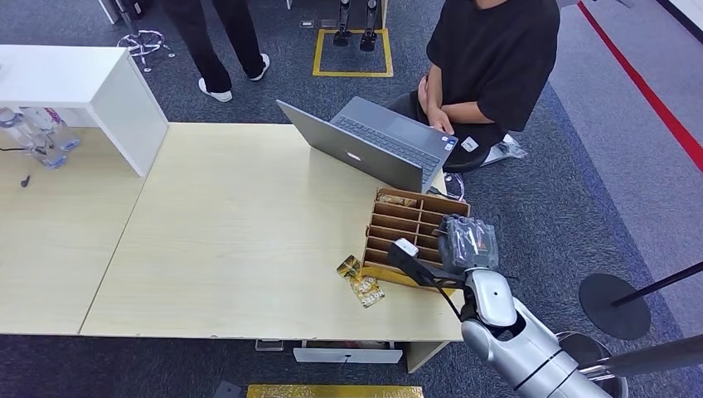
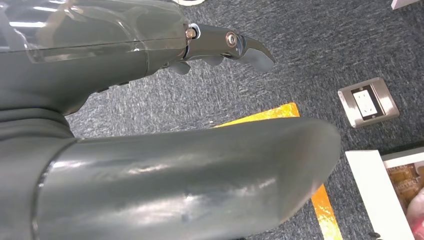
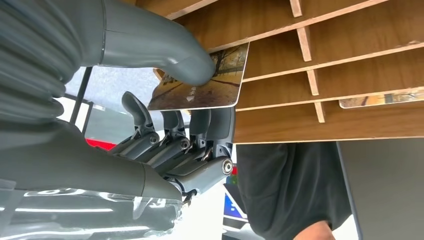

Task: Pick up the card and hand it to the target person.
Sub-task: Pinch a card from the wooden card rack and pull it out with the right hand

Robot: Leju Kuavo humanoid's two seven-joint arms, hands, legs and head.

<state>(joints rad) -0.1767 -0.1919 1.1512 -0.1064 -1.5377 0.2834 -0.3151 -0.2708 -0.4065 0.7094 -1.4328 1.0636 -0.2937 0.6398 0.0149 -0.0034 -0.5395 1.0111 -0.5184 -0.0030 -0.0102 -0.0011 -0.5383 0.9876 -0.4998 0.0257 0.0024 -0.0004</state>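
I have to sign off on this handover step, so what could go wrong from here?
The right robot hand pinches the card near one edge, so it may slip as it lifts. The card still sits against the wooden slotted rack; it could catch on a divider and tip the rack, which stands at the table's edge. The laptop lies between rack and seated person, so a low reach may hit it.

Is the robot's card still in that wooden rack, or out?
Still partly in. The right hand pinches the card between thumb and fingers, its far edge still hidden in a slot of the wooden rack.
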